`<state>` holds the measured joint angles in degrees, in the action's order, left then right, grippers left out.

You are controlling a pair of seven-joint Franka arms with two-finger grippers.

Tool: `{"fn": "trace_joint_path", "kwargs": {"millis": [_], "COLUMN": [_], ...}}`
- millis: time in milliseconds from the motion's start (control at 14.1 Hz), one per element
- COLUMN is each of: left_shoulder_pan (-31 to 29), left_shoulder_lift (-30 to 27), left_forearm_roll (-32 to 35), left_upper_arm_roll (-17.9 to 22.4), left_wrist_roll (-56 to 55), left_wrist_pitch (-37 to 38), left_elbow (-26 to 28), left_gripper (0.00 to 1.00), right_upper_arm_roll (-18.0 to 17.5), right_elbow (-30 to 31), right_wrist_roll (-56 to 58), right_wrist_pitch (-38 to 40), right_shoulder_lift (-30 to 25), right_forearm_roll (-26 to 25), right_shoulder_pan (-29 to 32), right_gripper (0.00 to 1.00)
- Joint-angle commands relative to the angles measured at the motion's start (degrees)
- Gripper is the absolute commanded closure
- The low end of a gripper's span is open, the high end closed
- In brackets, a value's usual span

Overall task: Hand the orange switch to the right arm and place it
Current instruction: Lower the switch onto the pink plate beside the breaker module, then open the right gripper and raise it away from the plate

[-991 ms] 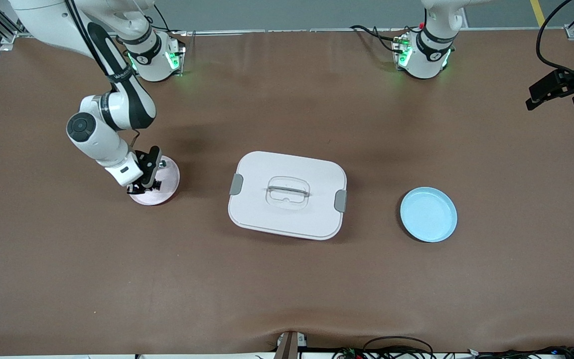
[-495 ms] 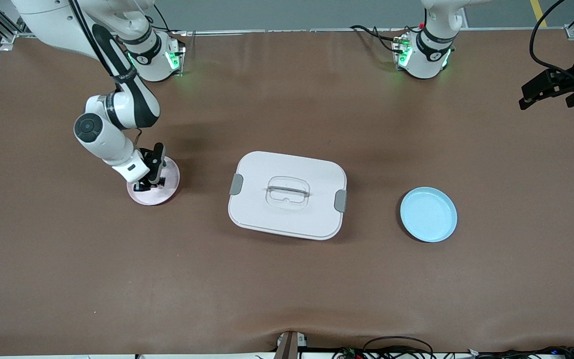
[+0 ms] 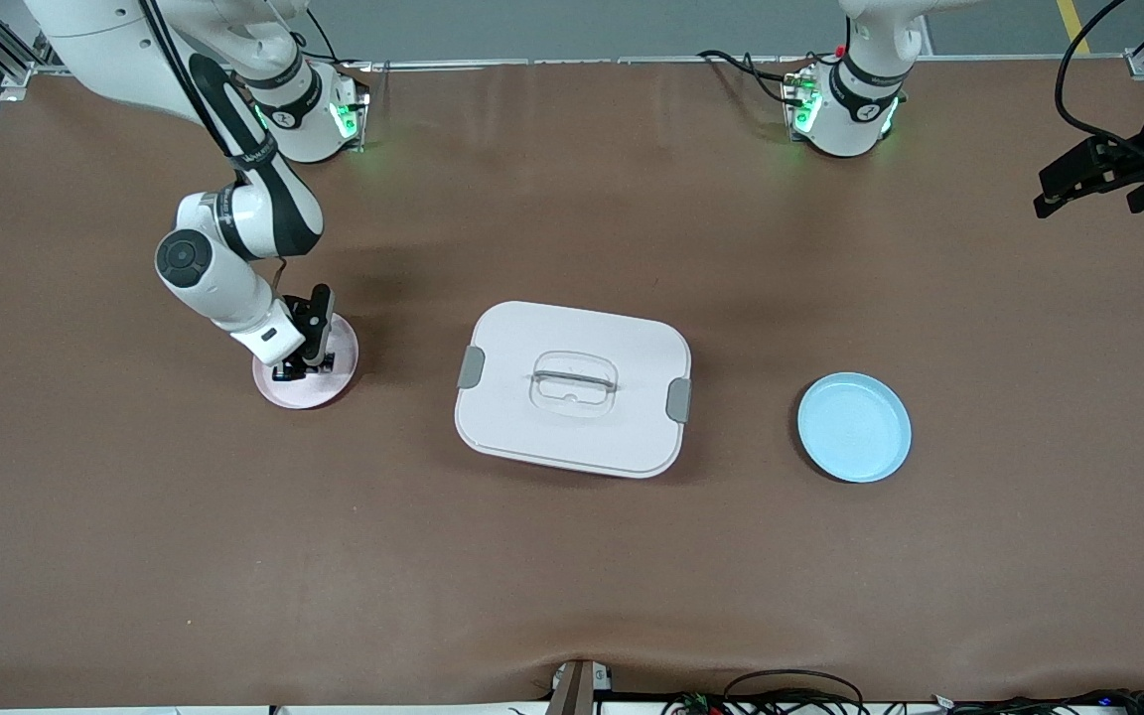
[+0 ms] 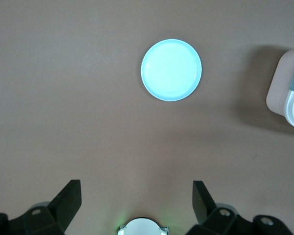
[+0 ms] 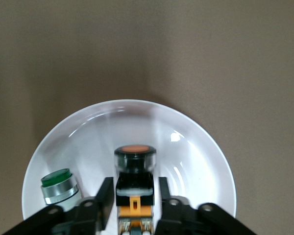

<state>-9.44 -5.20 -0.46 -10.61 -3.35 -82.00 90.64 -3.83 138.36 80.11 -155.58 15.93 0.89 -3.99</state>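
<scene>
The orange switch (image 5: 134, 169), black-bodied with a round orange face, lies on its side on the pale pink plate (image 3: 326, 389), which looks white in the right wrist view (image 5: 196, 161). My right gripper (image 5: 133, 188) is low over that plate (image 3: 300, 371). Its fingers (image 5: 104, 200) straddle the switch's body with a thin gap on each side, so it is open. My left gripper (image 3: 1088, 184) hangs high over the left arm's end of the table, wide open with nothing between its fingers (image 4: 68, 200).
A whitish-silver switch with a green face (image 5: 60, 186) lies on its side on the same plate beside the orange one. A white lidded box (image 3: 572, 387) sits mid-table. A light blue plate (image 3: 853, 427) lies toward the left arm's end (image 4: 171, 70).
The right gripper has shifted a little over the pink plate and its fingers have parted from the orange switch. The left gripper has drifted slightly.
</scene>
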Motion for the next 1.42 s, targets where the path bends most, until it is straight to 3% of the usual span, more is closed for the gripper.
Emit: {"fn": "trace_joint_path", "kwargs": {"millis": [0, 283, 708, 920, 1345], "left_shoulder_pan": [-0.14, -0.14, -0.23, -0.23, -0.41], "left_shoulder_lift": [-0.60, -0.60, -0.69, -0.87, -0.95], "left_forearm_roll": [-0.94, -0.94, -0.94, -0.94, -0.86], "left_upper_arm_roll": [-0.11, -0.11, -0.11, -0.03, -0.03], "left_wrist_roll": [0.36, 0.53, 0.62, 0.62, 0.71], "left_wrist_pitch": [0.79, 1.05, 1.05, 1.40, 1.40], "left_elbow": [0.33, 0.33, 0.42, 0.42, 0.42], "left_gripper": [0.00, 0.00, 0.00, 0.00, 0.00], "right_upper_arm_roll": [-0.12, -0.12, -0.12, -0.30, -0.30], "right_elbow": [-1.95, -6.77, -21.79, -30.93, -39.83], "right_wrist_roll": [-0.48, -0.74, -13.72, -27.85, -52.81], "right_wrist_pitch": [1.59, 10.44, 38.64, 52.70, 60.99], "right_shoulder_lift": [-0.02, -0.46, -1.69, -2.92, -6.88], "right_forearm_roll": [-0.18, -0.18, -0.18, -0.36, -1.06], "right_shoulder_pan": [0.21, 0.47, -0.14, -0.93, -1.46], "right_gripper": [0.00, 0.00, 0.00, 0.00, 0.00]}}
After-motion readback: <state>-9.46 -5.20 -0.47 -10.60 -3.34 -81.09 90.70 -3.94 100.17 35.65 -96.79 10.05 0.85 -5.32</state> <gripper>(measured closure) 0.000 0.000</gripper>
